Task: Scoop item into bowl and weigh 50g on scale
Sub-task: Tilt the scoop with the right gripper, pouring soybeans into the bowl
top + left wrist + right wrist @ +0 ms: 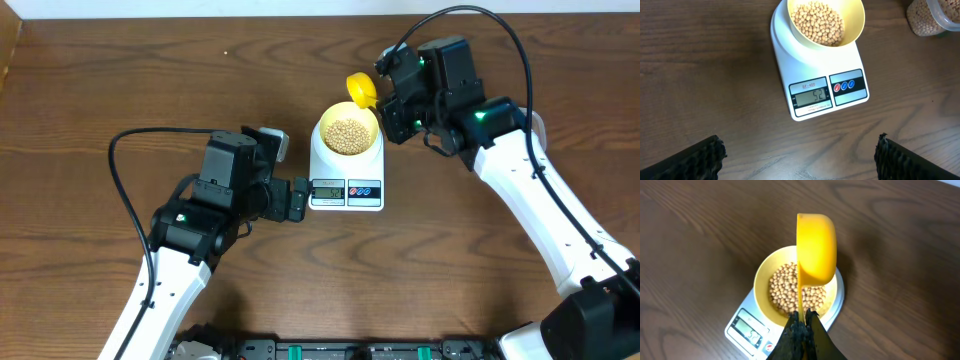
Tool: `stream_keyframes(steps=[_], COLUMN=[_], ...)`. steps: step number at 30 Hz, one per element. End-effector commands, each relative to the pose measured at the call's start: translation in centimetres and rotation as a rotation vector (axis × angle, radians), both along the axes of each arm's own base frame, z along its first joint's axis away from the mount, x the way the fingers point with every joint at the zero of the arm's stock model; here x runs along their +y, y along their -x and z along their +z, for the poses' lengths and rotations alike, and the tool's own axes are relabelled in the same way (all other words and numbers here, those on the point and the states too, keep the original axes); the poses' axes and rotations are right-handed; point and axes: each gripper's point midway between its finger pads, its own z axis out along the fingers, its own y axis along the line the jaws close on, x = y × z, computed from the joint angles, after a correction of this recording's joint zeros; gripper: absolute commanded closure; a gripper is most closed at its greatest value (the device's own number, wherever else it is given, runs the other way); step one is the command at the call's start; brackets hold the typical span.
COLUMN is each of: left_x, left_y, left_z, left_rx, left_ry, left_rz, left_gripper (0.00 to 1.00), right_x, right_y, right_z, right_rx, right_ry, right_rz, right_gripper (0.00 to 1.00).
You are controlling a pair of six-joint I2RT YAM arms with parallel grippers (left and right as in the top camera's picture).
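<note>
Desk (705, 75) is seen open left of one scale (810, 65), one bowl (856, 22) of beans (817, 22); one scoop (815, 245) is pinched by right fingers (800, 335), left fingers (695, 160) spread wide.

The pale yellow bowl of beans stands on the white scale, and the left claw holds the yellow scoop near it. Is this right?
No. The right claw, not the left, holds the yellow scoop near the bowl of beans on the white scale, as the right wrist view shows. The left claw is open.
</note>
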Motion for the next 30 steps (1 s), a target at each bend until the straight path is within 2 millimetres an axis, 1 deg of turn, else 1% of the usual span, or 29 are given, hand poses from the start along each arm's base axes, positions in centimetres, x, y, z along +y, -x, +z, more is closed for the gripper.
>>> stream_keyframes(steps=[1,11,18,22,30], left_x=[0.1,0.1,0.1,0.1,0.1], left_y=[0.0,0.0,0.0,0.0,0.0], left_z=[0.0,0.0,0.0,0.0,0.0], left_rx=[-0.009,-0.009,-0.009,-0.009,-0.009], left_ry=[-0.013,-0.013,-0.013,-0.013,-0.013], left_rz=[-0.01,-0.01,-0.01,-0.01,-0.01], left_gripper=[0.02,0.02,0.02,0.02,0.02], right_x=[0.8,1.0,0.9,1.2,2.9], right_y=[0.3,0.5,0.7,0.6,1.0], right_z=[0.6,0.5,-0.1,-1.3,-4.5], right_rx=[0.004,0.0,0.003,0.028,0.09], right_ry=[-0.033,-0.027,0.0,0.013,0.048], right_rz=[0.049,0.07,0.093,0.103,0.137], right_gripper=[0.99,0.99,0.99,0.99,0.99])
